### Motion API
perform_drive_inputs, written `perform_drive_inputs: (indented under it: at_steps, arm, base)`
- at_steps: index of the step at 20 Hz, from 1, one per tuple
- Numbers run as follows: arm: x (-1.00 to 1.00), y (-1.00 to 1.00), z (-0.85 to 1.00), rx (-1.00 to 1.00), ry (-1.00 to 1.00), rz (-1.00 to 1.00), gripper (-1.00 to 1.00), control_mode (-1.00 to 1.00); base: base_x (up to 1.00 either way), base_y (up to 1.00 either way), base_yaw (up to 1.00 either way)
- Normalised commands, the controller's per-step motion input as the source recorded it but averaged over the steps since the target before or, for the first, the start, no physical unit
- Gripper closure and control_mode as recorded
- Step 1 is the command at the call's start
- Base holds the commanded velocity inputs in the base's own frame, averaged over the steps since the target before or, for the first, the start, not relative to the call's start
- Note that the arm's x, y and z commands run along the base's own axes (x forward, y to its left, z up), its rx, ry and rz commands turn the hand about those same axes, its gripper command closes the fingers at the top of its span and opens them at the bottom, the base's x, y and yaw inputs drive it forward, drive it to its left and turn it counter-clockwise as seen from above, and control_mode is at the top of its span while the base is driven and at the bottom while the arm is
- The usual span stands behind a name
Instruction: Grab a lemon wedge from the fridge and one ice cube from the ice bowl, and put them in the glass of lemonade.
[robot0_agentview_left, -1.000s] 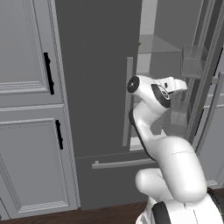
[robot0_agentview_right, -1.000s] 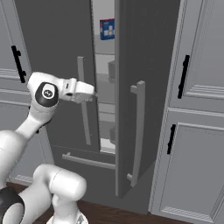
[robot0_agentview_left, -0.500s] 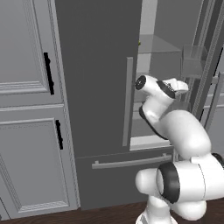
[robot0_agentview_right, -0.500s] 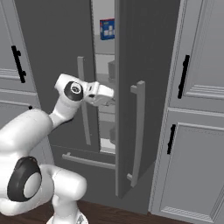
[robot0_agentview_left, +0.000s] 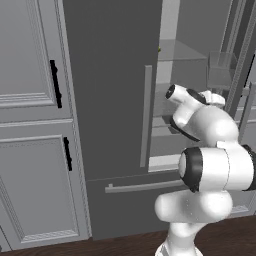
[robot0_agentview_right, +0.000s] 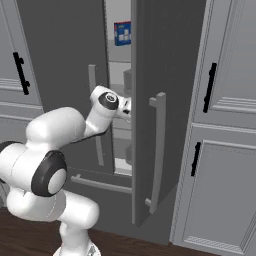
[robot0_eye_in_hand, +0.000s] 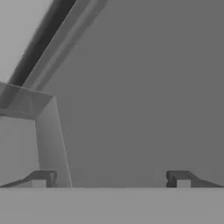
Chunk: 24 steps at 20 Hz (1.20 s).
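Note:
The fridge (robot0_agentview_left: 110, 100) stands ahead, dark grey, with its right door (robot0_agentview_right: 165, 60) swung open on a pale interior with clear shelves. A tiny yellow-green speck, seemingly the lemon wedge (robot0_agentview_left: 159, 49), peeks past the left door's edge on an upper shelf. My gripper (robot0_agentview_right: 128, 107) reaches into the gap between the doors at mid height, open and holding nothing. In the hand view its fingertips (robot0_eye_in_hand: 41, 178) stand wide apart before a grey door panel. The ice bowl, ice cube and glass of lemonade are out of view.
A blue box (robot0_agentview_right: 122, 33) sits on a high shelf. The open door's long bar handle (robot0_agentview_right: 159, 145) juts out right of my hand, and a clear door bin's corner (robot0_eye_in_hand: 46, 131) is close in the hand view. Light grey cabinets (robot0_agentview_left: 30, 125) flank the fridge. A clear door bin (robot0_agentview_left: 220, 70) hangs at right.
My hand has moved forward and to the right, toward the fridge opening, and the elbow has swung round behind it. The jaws stayed wide open. The fridge doors have not moved.

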Motion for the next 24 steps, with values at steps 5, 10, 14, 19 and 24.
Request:
perform_drive_inputs:
  at_steps: [5,10,14,19,24]
  arm:
    - [0.0,-1.0,-0.01,0.0,0.02,-0.19,-1.0,-1.0]
    - [0.0,-0.98,0.0,0.0,0.0,-0.19,-1.0,-1.0]
    - [0.0,-0.62,0.0,0.0,0.0,-0.15,-1.0,-1.0]
    - [-0.04,0.44,0.02,0.0,-0.04,-0.01,-1.0,-1.0]
    - [-0.26,0.99,0.04,0.04,-0.18,0.15,-1.0,-1.0]
  base:
    - [0.0,0.0,0.0]
    - [0.0,0.0,0.0]
    - [0.0,0.0,0.0]
    - [0.0,0.0,0.0]
    - [0.0,0.0,0.0]
